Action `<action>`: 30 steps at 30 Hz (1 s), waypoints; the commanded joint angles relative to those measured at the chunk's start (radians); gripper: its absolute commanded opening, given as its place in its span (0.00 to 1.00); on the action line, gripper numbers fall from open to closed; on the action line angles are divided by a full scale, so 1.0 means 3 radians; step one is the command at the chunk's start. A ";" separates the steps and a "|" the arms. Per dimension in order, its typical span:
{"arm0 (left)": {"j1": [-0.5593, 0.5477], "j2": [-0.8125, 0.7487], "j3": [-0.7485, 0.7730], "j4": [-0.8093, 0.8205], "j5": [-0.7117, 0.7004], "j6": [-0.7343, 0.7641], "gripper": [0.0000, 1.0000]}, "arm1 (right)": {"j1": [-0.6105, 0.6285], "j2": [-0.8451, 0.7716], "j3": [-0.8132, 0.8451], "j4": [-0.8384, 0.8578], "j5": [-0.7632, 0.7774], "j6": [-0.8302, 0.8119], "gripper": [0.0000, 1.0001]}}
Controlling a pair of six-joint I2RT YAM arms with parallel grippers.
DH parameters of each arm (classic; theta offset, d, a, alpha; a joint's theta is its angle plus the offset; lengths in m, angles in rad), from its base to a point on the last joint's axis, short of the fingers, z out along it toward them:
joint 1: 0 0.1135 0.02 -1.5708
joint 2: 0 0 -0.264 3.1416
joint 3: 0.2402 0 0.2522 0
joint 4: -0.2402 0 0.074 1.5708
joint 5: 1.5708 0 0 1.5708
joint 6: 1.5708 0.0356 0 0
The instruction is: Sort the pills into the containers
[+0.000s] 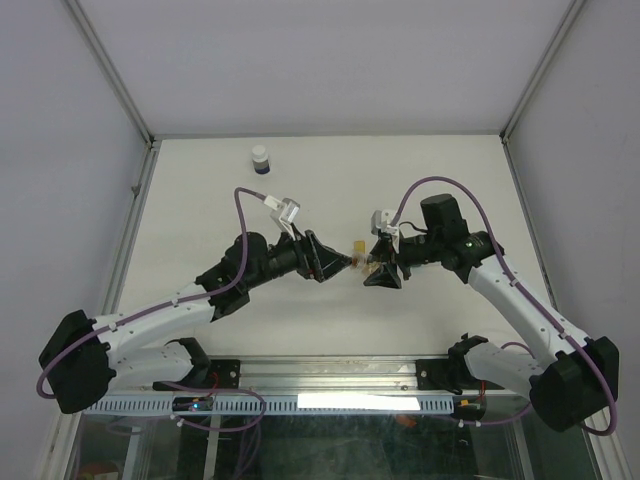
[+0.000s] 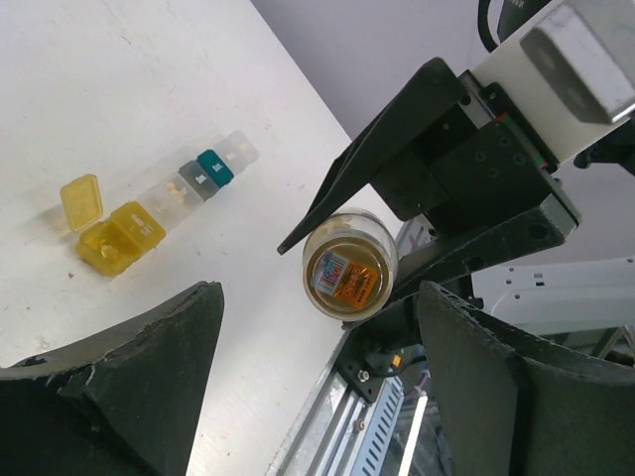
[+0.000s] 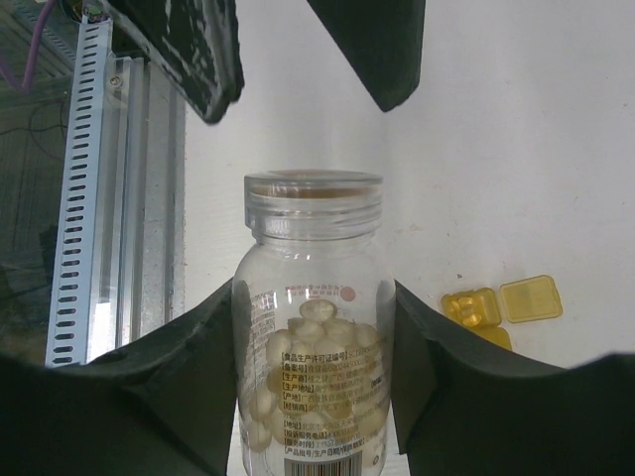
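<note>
My right gripper [image 3: 314, 332] is shut on a clear pill bottle [image 3: 313, 233] that holds several pale pills, and holds it above the table. The bottle's round end [image 2: 349, 264] points at my left gripper [image 2: 317, 397], which is open and empty just short of it. The containers [image 2: 164, 203] lie on the table as a strip. The yellow compartment [image 2: 121, 238] has its lid flipped open and a pill inside; the teal one [image 2: 214, 167] is shut. The yellow compartment also shows in the right wrist view [image 3: 474, 309]. In the top view the two grippers [image 1: 335, 262] [image 1: 382, 270] meet beside the strip [image 1: 358, 248].
A small white-capped bottle [image 1: 260, 158] stands at the far left of the table. A metal rail [image 3: 99, 198] runs along the near edge. White walls enclose the table on the left, right and back.
</note>
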 commanded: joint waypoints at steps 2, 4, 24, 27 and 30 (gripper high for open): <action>-0.0023 0.0163 0.0199 0.0357 0.0369 -0.0025 0.79 | -0.0021 -0.0012 0.0113 0.0133 -0.0117 -0.0020 0.00; -0.0025 0.0208 0.0207 0.0421 0.0423 -0.0058 0.77 | -0.0020 -0.0008 0.0113 0.0133 -0.0118 -0.0024 0.00; -0.0070 0.0496 0.0320 0.0537 0.0636 -0.0113 0.55 | -0.0020 -0.0028 0.0118 0.0125 -0.0136 -0.0019 0.00; -0.0073 0.0506 0.0327 0.0527 0.0646 -0.0103 0.54 | -0.0020 -0.0028 0.0117 0.0120 -0.0134 -0.0023 0.00; -0.0077 0.0514 0.0337 0.0497 0.0642 -0.0085 0.53 | -0.0020 -0.0023 0.0117 0.0123 -0.0134 -0.0023 0.00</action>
